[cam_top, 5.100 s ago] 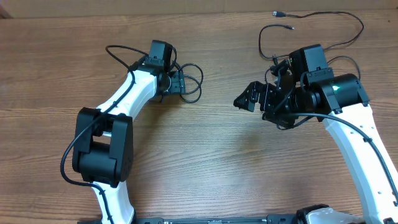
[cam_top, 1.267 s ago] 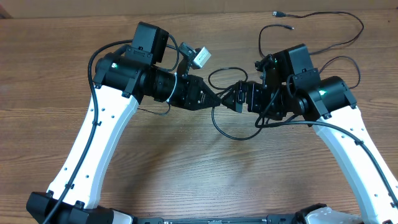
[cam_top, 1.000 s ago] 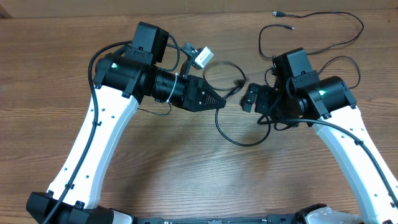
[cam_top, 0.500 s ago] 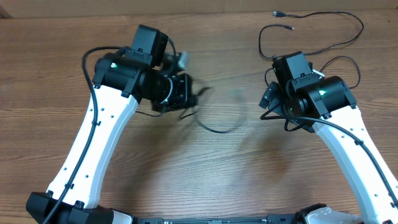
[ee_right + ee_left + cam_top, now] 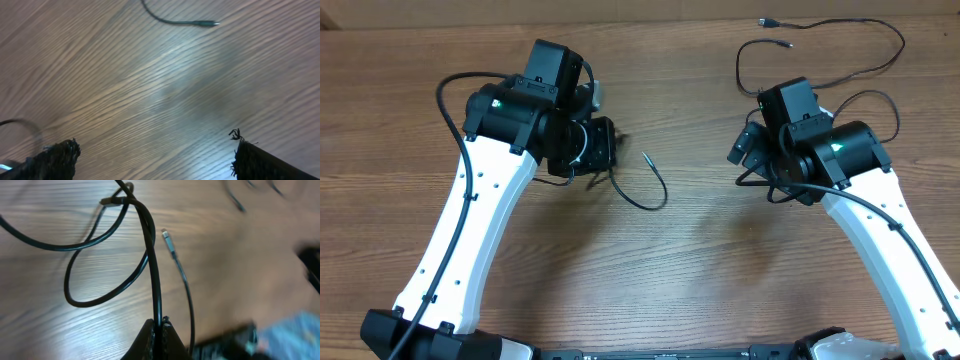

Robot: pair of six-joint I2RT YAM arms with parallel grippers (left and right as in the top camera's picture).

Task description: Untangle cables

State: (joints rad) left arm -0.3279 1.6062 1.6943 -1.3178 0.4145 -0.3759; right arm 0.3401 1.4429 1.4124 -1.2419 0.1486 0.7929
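My left gripper (image 5: 159, 329) is shut on a black cable (image 5: 152, 260), which rises from the jaws and spreads into loose loops above the wood. A thinner strand with a small plug end (image 5: 166, 234) lies just to the right of it. From overhead, the left gripper (image 5: 603, 152) sits left of centre, and the cable (image 5: 655, 200) trails off to its right, ending in a plug (image 5: 645, 157). My right gripper (image 5: 740, 150) stands open and apart from that strand, fingers (image 5: 55, 157) spread wide over bare wood. Another cable's plug (image 5: 202, 23) lies ahead of them.
Long loose black cables (image 5: 850, 25) curve across the far right of the wooden table (image 5: 700, 290), with plug ends (image 5: 767, 21) near the back edge. More cable loops (image 5: 870, 95) lie around the right arm (image 5: 890, 230). The left arm (image 5: 470, 230) reaches up the left side.
The two grippers were close together at the table's middle; they have drawn apart. The left gripper has swung back left with the cable, whose loose end now trails above the wood.
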